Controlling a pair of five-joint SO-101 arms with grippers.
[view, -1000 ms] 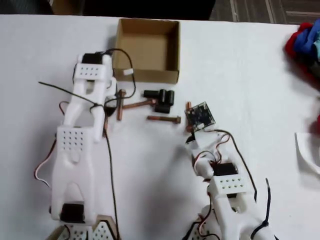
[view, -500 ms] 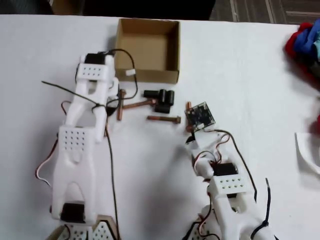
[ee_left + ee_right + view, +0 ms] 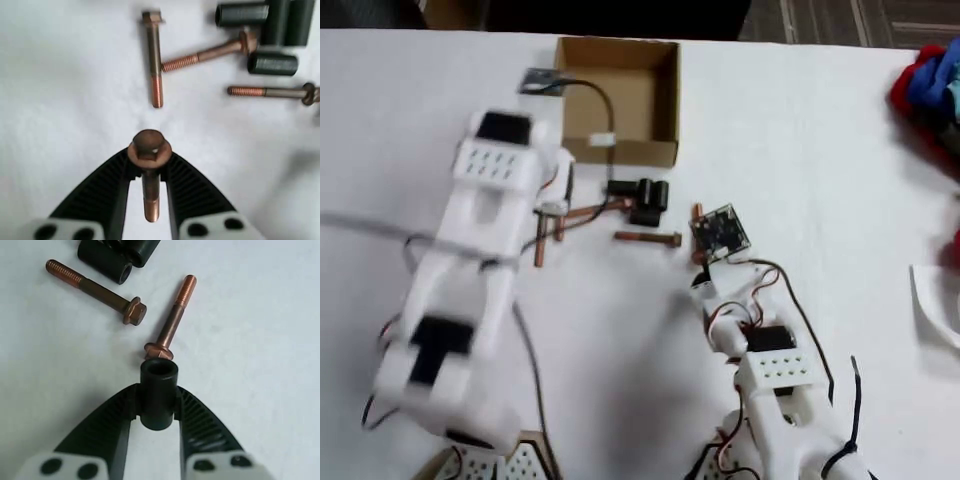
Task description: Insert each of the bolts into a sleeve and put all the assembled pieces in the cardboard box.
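Pinching a bolt (image 3: 150, 148) in my left gripper (image 3: 149, 167) and a sleeve (image 3: 159, 377) in my right gripper (image 3: 158, 407), left and right of the loose bolts (image 3: 647, 238), I judge them readied for mating, cardboard box (image 3: 620, 152) on the far side

Loose bolts (image 3: 648, 238) and black sleeves (image 3: 642, 197) crowded the table just in front of the cardboard box (image 3: 620, 152), between it and both arms. The left arm (image 3: 480, 230) stood along the box's left side, its cable (image 3: 595, 90) draped over the box's near-left corner. Bare table (image 3: 800, 140) lay to the right of the box.
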